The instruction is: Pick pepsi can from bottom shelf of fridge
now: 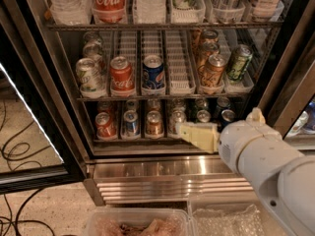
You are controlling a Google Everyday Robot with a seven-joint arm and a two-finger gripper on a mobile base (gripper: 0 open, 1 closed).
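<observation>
The bottom shelf [142,142] holds cans [153,123]; the pepsi can [131,123] sits straight ahead of my pincer [198,135] (grip: cannot tell).

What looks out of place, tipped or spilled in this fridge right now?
Nothing spilled or toppled. The green can at the middle rack's right end seems to lean a little, and one white lane there is empty. The end effector is at the bottom shelf, in front of the pepsi can.

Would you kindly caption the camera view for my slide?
The gripper hovers before the fridge's bottom shelf, in front of the pepsi can.
</observation>
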